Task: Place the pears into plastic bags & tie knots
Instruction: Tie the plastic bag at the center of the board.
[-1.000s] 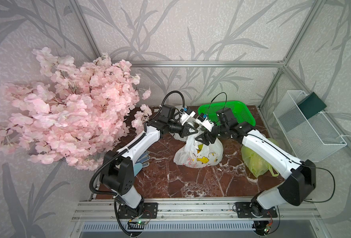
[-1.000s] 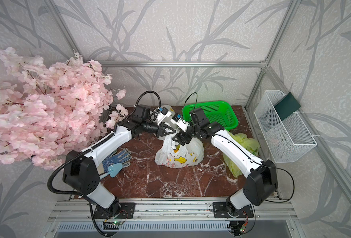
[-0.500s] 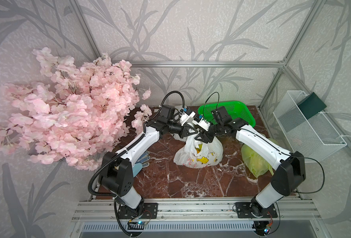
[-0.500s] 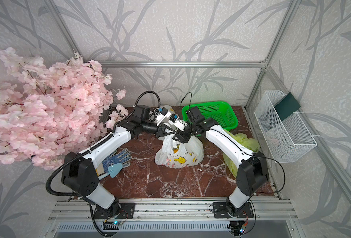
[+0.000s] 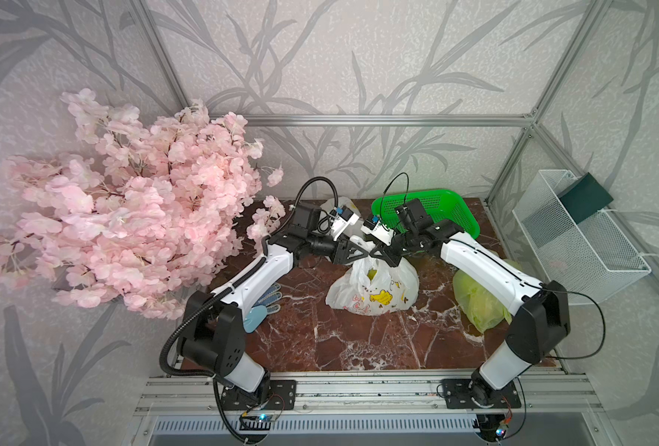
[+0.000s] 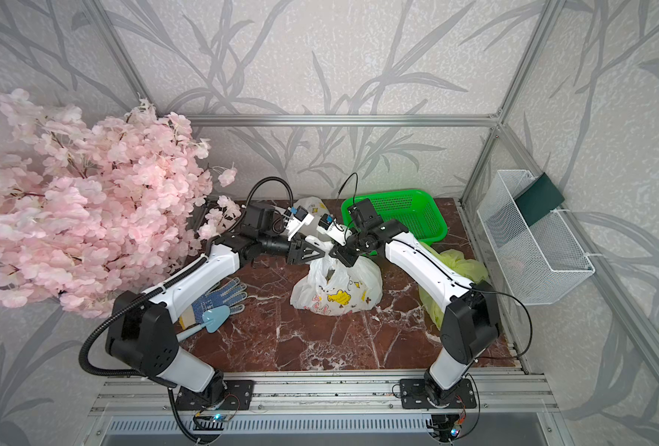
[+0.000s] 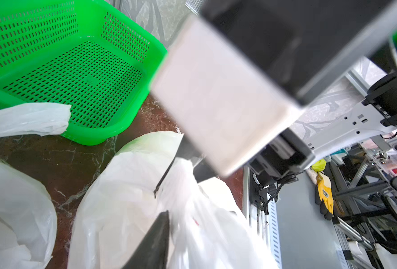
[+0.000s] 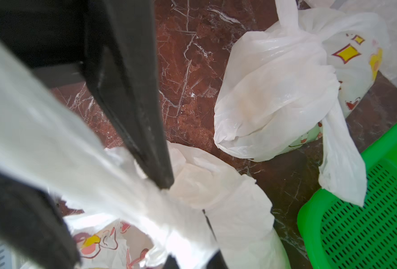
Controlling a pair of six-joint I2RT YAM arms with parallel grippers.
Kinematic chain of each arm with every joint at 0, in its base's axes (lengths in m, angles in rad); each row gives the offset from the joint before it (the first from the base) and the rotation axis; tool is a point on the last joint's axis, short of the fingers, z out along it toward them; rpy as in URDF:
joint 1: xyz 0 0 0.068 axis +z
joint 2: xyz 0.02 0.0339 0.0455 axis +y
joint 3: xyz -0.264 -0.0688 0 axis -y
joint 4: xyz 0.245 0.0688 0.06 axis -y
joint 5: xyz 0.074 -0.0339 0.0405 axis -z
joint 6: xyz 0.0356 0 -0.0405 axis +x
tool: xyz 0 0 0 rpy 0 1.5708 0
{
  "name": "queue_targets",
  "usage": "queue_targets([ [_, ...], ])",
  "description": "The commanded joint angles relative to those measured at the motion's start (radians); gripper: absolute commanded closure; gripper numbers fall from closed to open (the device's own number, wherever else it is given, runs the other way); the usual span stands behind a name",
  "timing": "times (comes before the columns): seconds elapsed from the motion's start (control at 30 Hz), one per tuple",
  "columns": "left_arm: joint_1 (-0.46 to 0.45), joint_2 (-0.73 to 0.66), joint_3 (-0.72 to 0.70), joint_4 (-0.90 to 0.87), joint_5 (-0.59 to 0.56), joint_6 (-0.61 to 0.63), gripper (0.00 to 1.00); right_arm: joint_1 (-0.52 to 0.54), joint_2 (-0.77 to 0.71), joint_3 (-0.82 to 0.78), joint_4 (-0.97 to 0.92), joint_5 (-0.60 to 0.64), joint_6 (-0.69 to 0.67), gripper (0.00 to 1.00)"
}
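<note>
White, thin plastic explains the pose: printed bag (image 5: 374,295) sits mid-table with a pear (image 5: 372,275) in its mouth; right gripper (image 5: 380,255), from 3 o'clock, pinches a handle (image 8: 41,139) taut for knotting, while left gripper (image 5: 364,251), from 9 o'clock, stands parted.

Both top views are bright and sharp with soft even light, pale shadows and slightly bent edges, while in the right wrist view the near white bag (image 8: 41,130) looks blurry.
</note>
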Motion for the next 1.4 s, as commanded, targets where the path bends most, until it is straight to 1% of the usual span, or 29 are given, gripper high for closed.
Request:
queue_targets([
  [0.0,0.005,-0.036,-0.078,0.099,0.007,-0.016,0.54,-0.002,-0.026,0.009,0.007,0.023,-0.013,0.91],
  [0.1,0.003,-0.043,-0.12,0.157,-0.023,-0.018,0.52,0.0,-0.039,0.008,0.016,0.048,-0.016,0.94],
  [0.17,-0.009,-0.031,-0.129,0.201,-0.04,-0.046,0.53,0.005,-0.05,-0.002,0.03,0.066,-0.019,0.94],
  [0.27,-0.037,-0.014,-0.155,0.294,-0.087,-0.108,0.57,0.01,-0.071,-0.034,0.069,0.104,-0.016,0.93],
  [0.3,-0.042,-0.017,-0.167,0.324,-0.105,-0.126,0.62,0.01,-0.079,-0.047,0.083,0.122,-0.011,0.94],
  [0.37,-0.044,-0.032,-0.194,0.389,-0.117,-0.168,0.77,0.01,-0.095,-0.075,0.123,0.161,-0.002,0.94],
  [0.43,-0.052,-0.063,-0.223,0.433,-0.096,-0.213,0.95,0.01,-0.116,-0.111,0.189,0.206,0.02,0.95],
  [0.47,-0.062,-0.081,-0.232,0.434,-0.08,-0.219,1.0,0.01,-0.125,-0.124,0.221,0.215,0.036,0.95],
  [0.5,-0.082,-0.105,-0.243,0.414,-0.073,-0.214,1.0,0.011,-0.137,-0.139,0.259,0.223,0.054,0.96],
  [0.57,-0.136,-0.155,-0.264,0.355,-0.071,-0.184,1.0,0.022,-0.163,-0.159,0.338,0.234,0.103,0.97],
  [0.63,-0.199,-0.207,-0.292,0.318,-0.083,-0.169,1.0,0.038,-0.202,-0.194,0.442,0.18,0.162,0.98],
  [0.67,-0.224,-0.228,-0.302,0.313,-0.091,-0.17,1.0,0.055,-0.219,-0.216,0.483,0.169,0.165,0.99],
  [0.73,-0.262,-0.263,-0.311,0.335,-0.123,-0.203,1.0,0.103,-0.247,-0.258,0.556,0.195,0.124,1.0],
  [0.8,-0.286,-0.28,-0.309,0.37,-0.136,-0.236,1.0,0.134,-0.27,-0.308,0.64,0.194,0.11,1.0],
  [0.83,-0.294,-0.283,-0.299,0.371,-0.141,-0.244,1.0,0.139,-0.285,-0.339,0.696,0.189,0.128,1.0],
  [0.93,-0.307,-0.277,-0.274,0.358,-0.13,-0.249,1.0,0.133,-0.336,-0.451,0.924,0.19,0.248,1.0],
  [1.0,-0.306,-0.275,-0.274,0.333,-0.12,-0.242,0.99,0.111,-0.338,-0.524,1.08,0.145,0.32,1.0],
  [1.03,-0.305,-0.28,-0.273,0.291,-0.128,-0.214,0.95,0.1,-0.323,-0.554,1.14,0.118,0.339,1.0],
  [1.13,-0.279,-0.322,-0.254,0.121,-0.183,-0.129,0.75,0.098,-0.271,-0.621,1.279,0.053,0.324,1.0],
  [1.17,-0.257,-0.351,-0.249,0.075,-0.202,-0.121,0.7,0.099,-0.255,-0.638,1.325,0.037,0.324,1.0],
  [1.23,-0.202,-0.42,-0.249,0.036,-0.229,-0.123,0.66,0.098,-0.225,-0.672,1.436,0.021,0.327,1.0],
  [1.37,-0.026,-0.535,-0.282,0.132,-0.221,-0.212,0.61,0.083,-0.187,-0.706,1.606,0.001,0.41,1.0],
])
